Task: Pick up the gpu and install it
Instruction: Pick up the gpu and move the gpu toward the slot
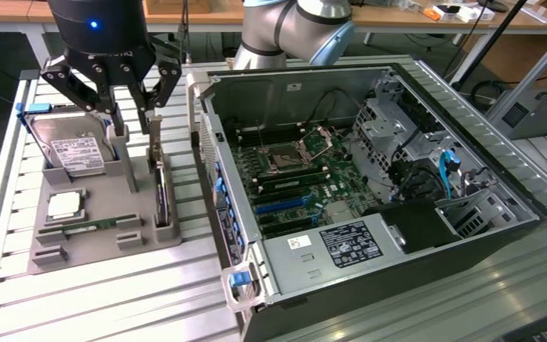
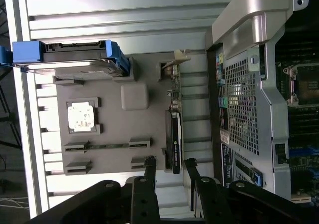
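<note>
— Silver ribbed aluminium counter (image 1: 112, 306) in front. What sits on it?

— A flat grey plastic holder (image 1: 93, 246) with moulded slots. Nearest in it lies a small narrow green memory stick (image 1: 88, 228), and behind that a square silver processor chip (image 1: 65, 205) in its own recess.

— And the gpu (image 1: 160, 196)?

— It is a thin dark expansion card standing on its long edge in a slot along the holder's side that faces the open black computer case (image 1: 283, 278). Its silver-grey bracket is at the far end. In the wrist view the gpu (image 2: 175, 144) runs as a dark strip with the case just beside it.

— The jaws?

— They are partly open and empty, hanging over the card's far end. In the wrist view one of the black fingers (image 2: 149, 167) is on either side of the card's line. I cannot tell if either touches it.

— Farther back?

— A boxy silver hard drive with a white label (image 1: 74, 146) leans in the holder's far corner. On the exterior view's right, the green motherboard (image 1: 283, 171) lies exposed inside the case.
</note>
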Robot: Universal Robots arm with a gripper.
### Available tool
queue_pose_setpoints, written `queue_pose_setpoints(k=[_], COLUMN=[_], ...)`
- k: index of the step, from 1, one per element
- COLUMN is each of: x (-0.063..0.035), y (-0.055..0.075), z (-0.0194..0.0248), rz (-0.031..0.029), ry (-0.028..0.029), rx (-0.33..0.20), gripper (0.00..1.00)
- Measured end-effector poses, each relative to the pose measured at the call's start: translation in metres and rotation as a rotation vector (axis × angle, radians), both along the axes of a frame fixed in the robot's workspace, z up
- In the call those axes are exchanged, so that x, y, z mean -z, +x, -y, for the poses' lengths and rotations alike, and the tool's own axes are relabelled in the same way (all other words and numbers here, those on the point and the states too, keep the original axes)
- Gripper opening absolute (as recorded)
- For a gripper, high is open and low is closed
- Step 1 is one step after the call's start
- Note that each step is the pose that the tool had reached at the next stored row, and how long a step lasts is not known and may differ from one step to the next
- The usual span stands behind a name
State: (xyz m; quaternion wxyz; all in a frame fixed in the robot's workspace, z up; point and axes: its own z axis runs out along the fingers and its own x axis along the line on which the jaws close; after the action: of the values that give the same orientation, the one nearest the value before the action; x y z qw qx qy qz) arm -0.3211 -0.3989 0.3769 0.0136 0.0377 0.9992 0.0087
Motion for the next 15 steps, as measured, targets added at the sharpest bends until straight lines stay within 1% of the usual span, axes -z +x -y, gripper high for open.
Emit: queue_pose_setpoints(k=[15], x=[0.0035], y=[0.0000], z=[0.0000], rz=[0.0000], ry=[0.0000], rx=[0.000], gripper=[0.36])
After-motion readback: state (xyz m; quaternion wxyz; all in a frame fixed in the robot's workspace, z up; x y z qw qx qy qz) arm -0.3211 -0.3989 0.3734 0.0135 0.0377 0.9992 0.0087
